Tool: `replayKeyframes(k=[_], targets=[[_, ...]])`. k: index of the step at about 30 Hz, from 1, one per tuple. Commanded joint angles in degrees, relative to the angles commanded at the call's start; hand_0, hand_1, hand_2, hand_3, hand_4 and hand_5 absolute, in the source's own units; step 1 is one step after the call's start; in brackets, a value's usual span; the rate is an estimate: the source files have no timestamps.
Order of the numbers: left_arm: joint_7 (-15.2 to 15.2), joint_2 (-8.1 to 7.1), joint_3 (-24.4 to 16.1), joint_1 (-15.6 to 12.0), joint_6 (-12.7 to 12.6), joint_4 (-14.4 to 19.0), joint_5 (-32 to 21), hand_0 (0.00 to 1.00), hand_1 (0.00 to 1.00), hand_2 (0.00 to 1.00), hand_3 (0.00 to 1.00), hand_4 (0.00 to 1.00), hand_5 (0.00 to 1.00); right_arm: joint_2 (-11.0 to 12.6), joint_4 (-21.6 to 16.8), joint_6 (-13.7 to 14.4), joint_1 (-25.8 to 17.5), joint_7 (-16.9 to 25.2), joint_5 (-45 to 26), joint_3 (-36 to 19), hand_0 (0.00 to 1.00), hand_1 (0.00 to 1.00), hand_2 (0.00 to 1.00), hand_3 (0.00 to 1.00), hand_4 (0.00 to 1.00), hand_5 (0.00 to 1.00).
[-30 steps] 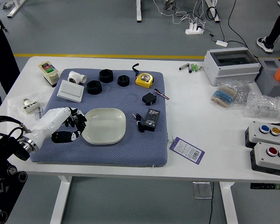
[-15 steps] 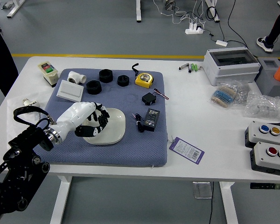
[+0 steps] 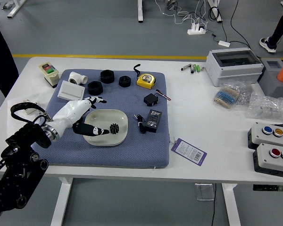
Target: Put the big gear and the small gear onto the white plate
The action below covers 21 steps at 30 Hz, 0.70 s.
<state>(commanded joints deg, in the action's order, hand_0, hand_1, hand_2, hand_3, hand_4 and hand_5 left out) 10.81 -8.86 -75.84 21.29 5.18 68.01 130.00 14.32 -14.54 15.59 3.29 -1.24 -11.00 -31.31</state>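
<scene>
Reaching over the white plate (image 3: 105, 117), the left hand (image 3: 77, 112) spreads open

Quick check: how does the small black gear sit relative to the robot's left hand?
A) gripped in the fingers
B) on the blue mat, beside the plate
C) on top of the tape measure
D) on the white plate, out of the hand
D: the gear rests on the plate, clear of the left hand's open fingers.
</scene>
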Motion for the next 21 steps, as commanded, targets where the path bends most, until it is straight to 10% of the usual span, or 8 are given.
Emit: replayKeyframes(k=[3,4,21], targets=[[0.3,-1.01,-1.3,0.7,-0.3,0.1,0.0,0.63,0.762,0.942,0.858,0.998,0.42,0.0,0.0,-0.1,0.0,0.0,0.1,-0.1,0.711,0.717,0.749,0.565,0.796,0.659],[0.5,-1.65,-2.0,1.4,-0.2,-0.6,0.0,0.632,0.759,0.879,0.829,0.957,0.163,0.0,0.0,-0.1,0.1,0.0,0.2,0.0,0.711,0.716,0.749,0.565,0.796,0.659],[1.7,-8.07,8.4,11.6,2.1,-15.8,0.0,0.634,0.766,0.874,0.821,0.923,0.101,-0.1,0.0,-0.1,0.1,-0.2,-0.2,0.3,0.711,0.717,0.749,0.565,0.796,0.659]])
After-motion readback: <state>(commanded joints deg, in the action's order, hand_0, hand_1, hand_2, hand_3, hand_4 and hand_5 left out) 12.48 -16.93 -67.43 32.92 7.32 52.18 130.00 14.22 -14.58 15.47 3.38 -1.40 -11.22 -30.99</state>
